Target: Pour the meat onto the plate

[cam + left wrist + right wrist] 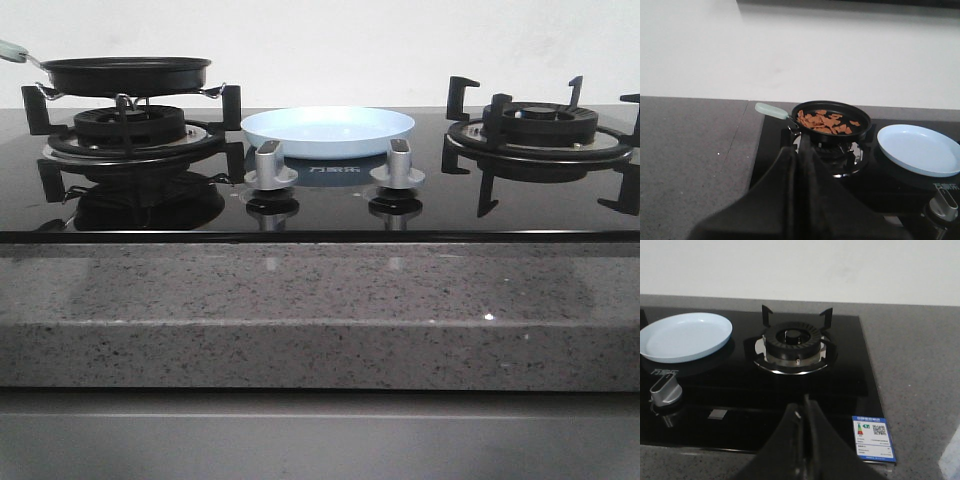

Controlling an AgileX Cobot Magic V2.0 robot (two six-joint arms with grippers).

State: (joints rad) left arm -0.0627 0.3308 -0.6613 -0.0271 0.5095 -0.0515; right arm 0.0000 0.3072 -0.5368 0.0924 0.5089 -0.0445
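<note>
The meat (824,122), small orange-brown strips, lies in a black frying pan (831,121) with a pale green handle (771,110) on the left burner (130,128). In the front view only the pan's side (125,74) shows. The pale blue plate (328,131) sits empty on the hob between the burners, also in the left wrist view (918,149) and right wrist view (685,336). My left gripper (799,150) is shut on nothing, back from the pan. My right gripper (805,402) is shut on nothing, near the hob's front edge. Neither gripper shows in the front view.
The black glass hob (320,205) has two silver knobs (270,165) (398,165) in front of the plate. The right burner (792,342) carries nothing. A blue energy label (873,437) is on the hob's front right corner. Grey speckled counter (690,150) surrounds the hob.
</note>
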